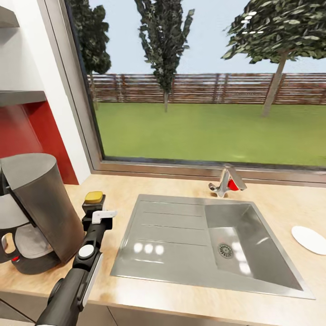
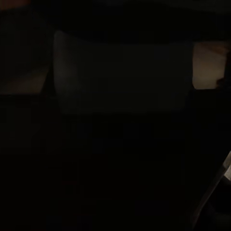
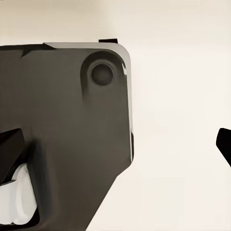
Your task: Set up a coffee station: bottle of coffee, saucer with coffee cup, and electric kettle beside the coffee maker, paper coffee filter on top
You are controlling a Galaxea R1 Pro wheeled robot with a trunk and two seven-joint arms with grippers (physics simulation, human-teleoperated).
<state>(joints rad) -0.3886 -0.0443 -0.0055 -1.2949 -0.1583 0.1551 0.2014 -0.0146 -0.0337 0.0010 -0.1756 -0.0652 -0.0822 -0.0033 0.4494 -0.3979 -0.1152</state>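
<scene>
On the long light-wood kitchen countertop point(image 1: 280, 203), the small dark brown bottle of coffee with a yellow cap point(image 1: 93, 198) is seen standing just beside the tall black coffee maker point(image 1: 38, 208). It is clamped by the left gripper point(image 1: 96, 209). A small flat round white saucer point(image 1: 309, 239) lies to the right of the inset steel sink point(image 1: 213, 242). The right gripper appears to be open.

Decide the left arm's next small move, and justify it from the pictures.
Probably open the left pincer and draw back. The bottle of coffee, yellow cap showing, already appears to stand on the kitchen countertop beside the coffee maker, so releasing it would finish that step.
</scene>
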